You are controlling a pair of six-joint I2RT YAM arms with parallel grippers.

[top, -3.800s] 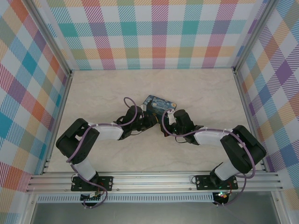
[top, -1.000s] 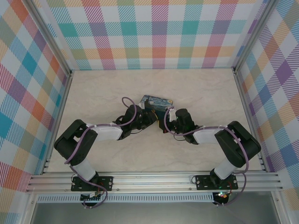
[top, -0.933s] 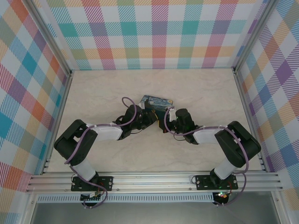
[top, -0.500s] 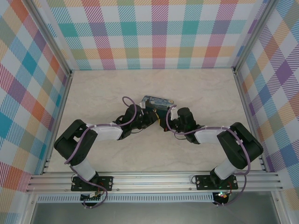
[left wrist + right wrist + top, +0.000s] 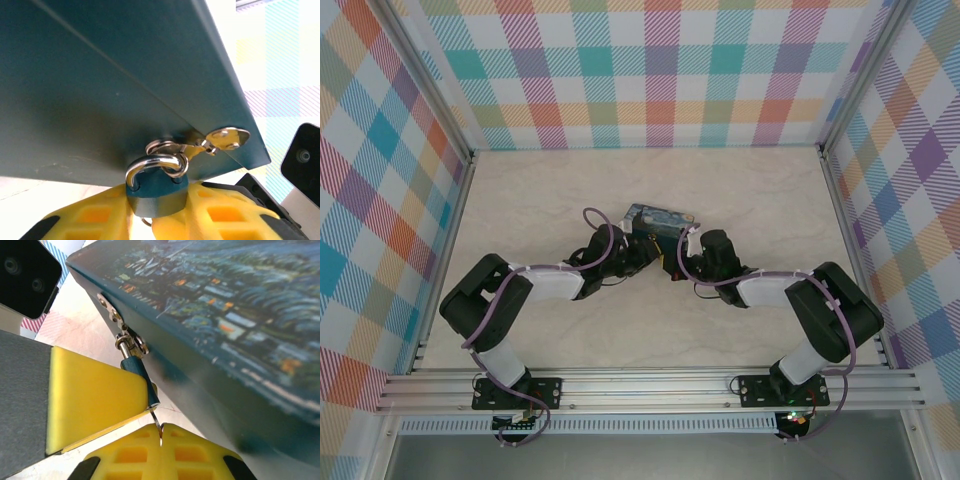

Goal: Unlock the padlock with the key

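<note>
Padlock sits clamped in my left pincer; right pincer pinches the key. Best twist the key gently, left gripping firm.

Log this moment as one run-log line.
left gripper: jaws shut on padlock | right gripper: jaws shut on key at padlock's underside | shackle: closed through box hasp
</note>
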